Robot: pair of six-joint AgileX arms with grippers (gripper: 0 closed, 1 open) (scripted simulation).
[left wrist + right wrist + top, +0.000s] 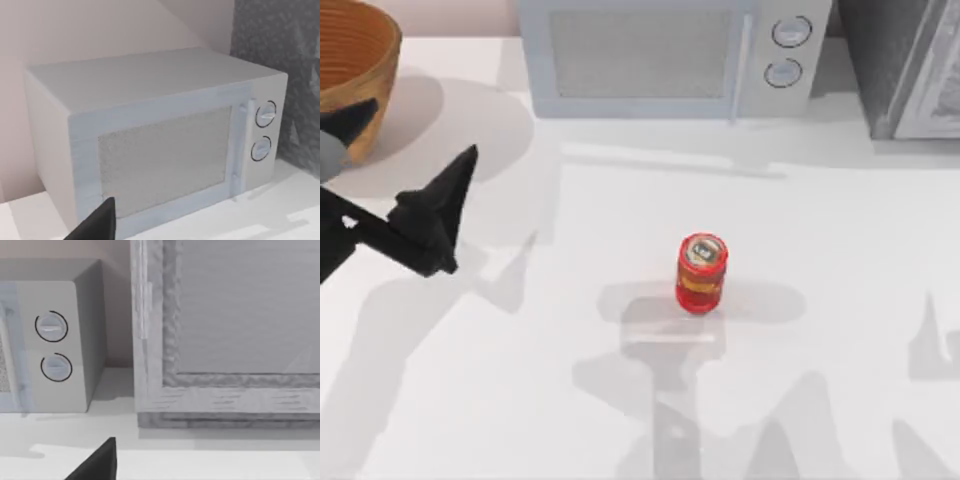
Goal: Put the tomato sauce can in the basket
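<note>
Currently tomato sauce can (pixel 701 272) upright mid-surface, ungrasped; left gripper (pixel 440 215) near basket (pixel 365 75), jaws' state unclear

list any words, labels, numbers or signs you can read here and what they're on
None can be read.
Small red cylindrical tomato sauce can: a dark mark on its silvery round top and a yellow-orange label band, both too blurred to read.
White box-shaped microwave: two round dials, no numbers or markings legible.
Round woven tan wicker basket: no text.
</note>
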